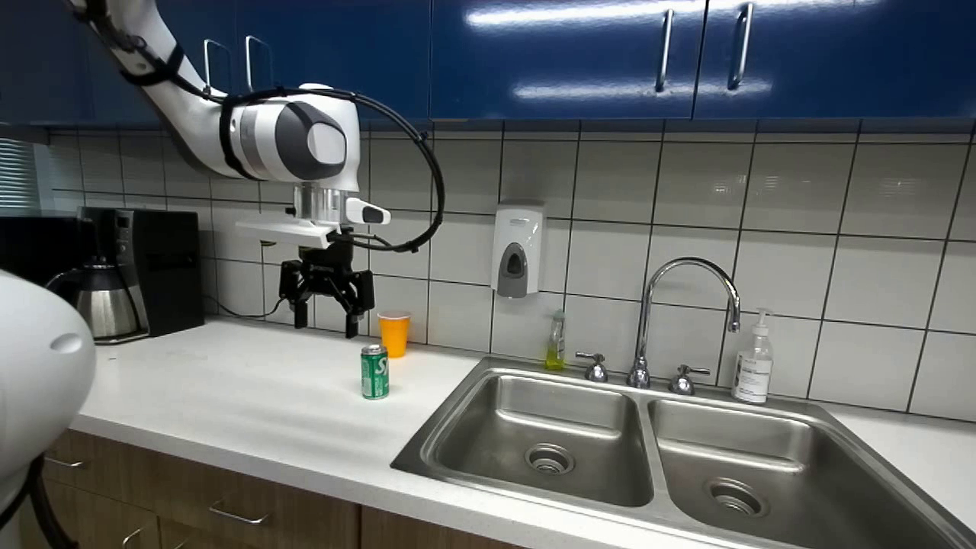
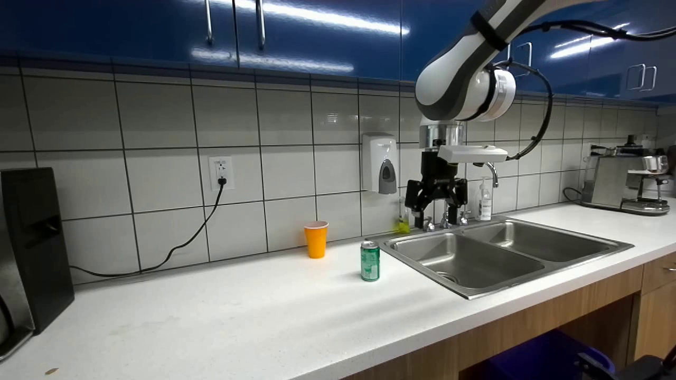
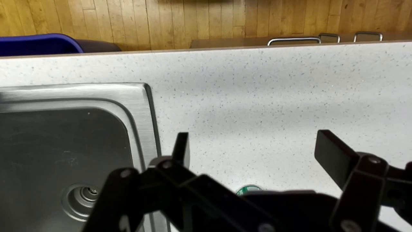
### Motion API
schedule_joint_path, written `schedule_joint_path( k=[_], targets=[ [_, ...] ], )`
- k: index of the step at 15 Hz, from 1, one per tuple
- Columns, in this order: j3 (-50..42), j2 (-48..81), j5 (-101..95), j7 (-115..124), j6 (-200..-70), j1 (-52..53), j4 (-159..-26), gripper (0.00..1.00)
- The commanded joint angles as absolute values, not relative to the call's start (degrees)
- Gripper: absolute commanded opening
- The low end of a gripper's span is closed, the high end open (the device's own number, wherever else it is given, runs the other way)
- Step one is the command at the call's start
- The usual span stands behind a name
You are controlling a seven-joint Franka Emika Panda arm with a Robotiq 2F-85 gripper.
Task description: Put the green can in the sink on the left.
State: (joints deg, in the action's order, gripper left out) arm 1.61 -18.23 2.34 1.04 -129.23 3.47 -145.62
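Observation:
The green can (image 1: 374, 372) stands upright on the white counter beside the sink, also seen in an exterior view (image 2: 370, 261). In the wrist view only a green sliver of the can (image 3: 248, 189) shows; the gripper body hides the rest. The steel sink has two basins. The basin nearer the can (image 1: 526, 427) is on the left in that exterior view; part of it shows in the wrist view (image 3: 64, 145). My gripper (image 1: 326, 322) is open and empty, raised above the counter, higher than the can and apart from it. Its fingers are spread wide in the wrist view (image 3: 252, 143).
An orange cup (image 1: 394, 335) stands behind the can near the tiled wall. A faucet (image 1: 648, 320), a dish soap bottle (image 1: 556, 343) and a pump bottle (image 1: 753, 366) line the sink's back. A wall dispenser (image 1: 518, 248) hangs above. A coffee maker (image 1: 145, 274) stands on the counter.

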Motion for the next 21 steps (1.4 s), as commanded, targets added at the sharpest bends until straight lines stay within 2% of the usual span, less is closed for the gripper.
schedule_joint_path(
  k=[1,10,21],
  targets=[
    [3.0,-12.9,2.8,2.0,-133.8,4.2,-143.8,1.0],
    [5.7,-0.3,1.0,3.8,-141.3,6.1,-136.3,1.0],
    [4.4,12.5,-5.6,8.7,-145.2,7.2,-124.7,1.0]
  ],
)
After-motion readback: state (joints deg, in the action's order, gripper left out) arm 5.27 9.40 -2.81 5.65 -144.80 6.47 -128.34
